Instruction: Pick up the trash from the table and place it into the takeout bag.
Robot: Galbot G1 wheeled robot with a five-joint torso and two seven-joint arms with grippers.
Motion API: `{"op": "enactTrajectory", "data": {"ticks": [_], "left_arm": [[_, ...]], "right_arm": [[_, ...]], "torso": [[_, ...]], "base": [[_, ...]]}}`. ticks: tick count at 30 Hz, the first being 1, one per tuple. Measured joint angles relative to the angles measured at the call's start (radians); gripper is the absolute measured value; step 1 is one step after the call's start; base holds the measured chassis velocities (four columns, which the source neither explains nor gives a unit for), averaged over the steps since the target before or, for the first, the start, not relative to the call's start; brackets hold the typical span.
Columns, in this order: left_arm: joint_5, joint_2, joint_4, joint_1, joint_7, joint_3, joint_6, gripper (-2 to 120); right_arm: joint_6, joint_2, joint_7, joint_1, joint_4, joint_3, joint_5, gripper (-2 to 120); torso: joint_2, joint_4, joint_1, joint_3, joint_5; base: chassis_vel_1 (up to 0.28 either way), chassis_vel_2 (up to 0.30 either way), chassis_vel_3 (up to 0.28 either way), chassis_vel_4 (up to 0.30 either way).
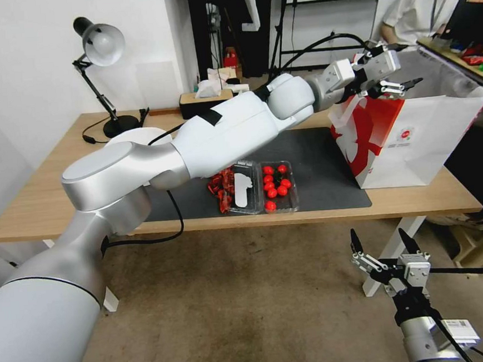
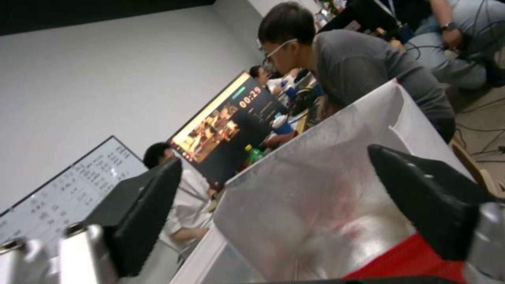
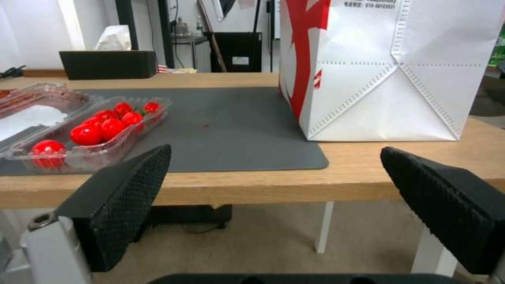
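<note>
Left gripper [image 1: 398, 82] over the takeout bag [image 1: 416, 139]

Its jaws are open and empty, right above the bag's mouth, having just let go of the trash. Right gripper [image 1: 383, 248] waits in front of the desk [image 1: 42, 202], jaws open.

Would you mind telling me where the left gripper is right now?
In the head view the left gripper hangs open over the mouth of the takeout bag, at the table's right end.

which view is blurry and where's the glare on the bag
Left wrist view: soft and smeared throughout, with bright glare on the takeout bag's foil lining beyond the open left hand. Right wrist view: sharper on the bag; the hand's fingers are close but still show texture. Head view: edges bend, fisheye-like.
</note>
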Motion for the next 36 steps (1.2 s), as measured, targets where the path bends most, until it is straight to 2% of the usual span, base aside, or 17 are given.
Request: {"op": "enactTrajectory", "data": {"ticks": [2, 3, 5, 6, 8, 9, 12, 13, 16, 17, 20, 21, 24, 28, 31, 35, 36], "left_arm": [[-0.008, 0.032, -0.036, 0.008, -0.026, -0.010, 0.025, 98], [-0.008, 0.032, -0.036, 0.008, -0.026, -0.010, 0.025, 98], [-0.025, 0.090, -0.100, 0.023, -0.065, -0.027, 0.072, 99], [-0.025, 0.090, -0.100, 0.023, -0.065, -0.027, 0.072, 99], [-0.032, 0.181, -0.185, 0.053, -0.091, -0.048, 0.118, 100], [-0.032, 0.181, -0.185, 0.053, -0.091, -0.048, 0.118, 100], [-0.035, 0.288, -0.270, 0.113, -0.123, -0.110, 0.149, 100], [-0.035, 0.288, -0.270, 0.113, -0.123, -0.110, 0.149, 100], [-0.034, 0.382, -0.360, 0.189, -0.129, -0.189, 0.185, 100], [-0.034, 0.382, -0.360, 0.189, -0.129, -0.189, 0.185, 100], [-0.006, 0.451, -0.423, 0.279, -0.147, -0.268, 0.199, 100], [-0.006, 0.451, -0.423, 0.279, -0.147, -0.268, 0.199, 100], [0.042, 0.508, -0.457, 0.375, -0.164, -0.357, 0.208, 100], [0.080, 0.552, -0.483, 0.442, -0.172, -0.413, 0.223, 100], [0.102, 0.633, -0.555, 0.569, -0.231, -0.517, 0.273, 100], [0.104, 0.684, -0.592, 0.647, -0.271, -0.578, 0.282, 100], [0.104, 0.712, -0.620, 0.706, -0.291, -0.624, 0.283, 100]], "right_arm": [[0.000, 0.000, 0.000, 0.000, 0.001, -0.002, 0.000, 100], [0.000, 0.000, 0.000, 0.000, 0.001, -0.002, 0.000, 100], [0.000, -0.001, 0.000, 0.000, 0.003, -0.004, 0.000, 100], [0.000, -0.001, 0.000, 0.000, 0.003, -0.004, 0.000, 100], [0.002, -0.008, 0.000, 0.001, 0.003, -0.004, 0.000, 100], [0.002, -0.008, 0.000, 0.001, 0.003, -0.004, 0.000, 100], [0.016, -0.017, 0.000, 0.006, 0.004, -0.005, 0.004, 100], [0.016, -0.017, 0.000, 0.006, 0.004, -0.005, 0.004, 100], [0.017, -0.019, 0.000, 0.016, 0.004, -0.016, 0.005, 100], [0.017, -0.019, 0.000, 0.016, 0.004, -0.016, 0.005, 100], [0.012, -0.022, 0.001, 0.028, 0.001, -0.023, 0.006, 100], [0.012, -0.022, 0.001, 0.028, 0.001, -0.023, 0.006, 100], [0.004, -0.029, 0.001, 0.034, -0.003, -0.026, 0.009, 100], [0.000, -0.033, 0.001, 0.038, -0.006, -0.027, 0.011, 100], [-0.008, -0.040, 0.001, 0.047, -0.007, -0.028, 0.026, 100], [-0.009, -0.042, 0.001, 0.048, -0.007, -0.030, 0.029, 100], [-0.011, -0.043, 0.001, 0.049, -0.007, -0.032, 0.030, 100]], "torso": [[0.000, -0.0002, 0.000, 0.000, 0.0000], [0.000, -0.0002, 0.000, 0.000, 0.0000], [0.000, -0.0004, 0.000, 0.000, 0.0000], [0.000, -0.0004, 0.000, 0.000, 0.0000], [0.000, 0.0002, 0.000, 0.000, -0.0002], [0.000, 0.0002, 0.000, 0.000, -0.0002], [0.000, 0.0003, 0.000, 0.000, -0.0003], [0.000, 0.0003, 0.000, 0.000, -0.0003], [0.000, 0.0002, 0.000, 0.000, -0.0004], [0.000, 0.0002, 0.000, 0.000, -0.0004], [0.000, 0.0001, 0.000, 0.000, -0.0003], [0.000, 0.0001, 0.000, 0.000, -0.0003], [0.000, -0.0002, 0.000, 0.000, -0.0002], [0.000, 0.0001, 0.000, 0.000, -0.0004], [0.000, 0.0001, 0.000, 0.000, -0.0003], [0.000, 0.0003, 0.000, 0.000, -0.0001], [0.000, 0.0005, 0.000, 0.000, -0.0001]], "base": [[0.000, 0.000, 0.000, 0.000], [0.000, 0.000, 0.000, 0.000], [0.000, 0.000, 0.000, 0.000], [0.000, 0.000, 0.000, 0.000], [0.000, 0.000, 0.000, 0.000], [0.000, 0.000, 0.000, 0.000], [0.000, 0.000, 0.000, 0.000], [0.000, 0.000, 0.000, 0.000], [0.000, 0.000, 0.000, 0.000], [0.000, 0.000, 0.000, 0.000], [0.000, 0.000, 0.000, 0.000], [0.000, 0.000, 0.000, 0.000], [0.000, 0.000, 0.000, 0.000], [0.000, 0.000, 0.000, 0.000], [0.000, 0.000, 0.000, 0.000], [0.000, 0.000, 0.000, 0.000], [0.000, 0.000, 0.000, 0.000]]}}
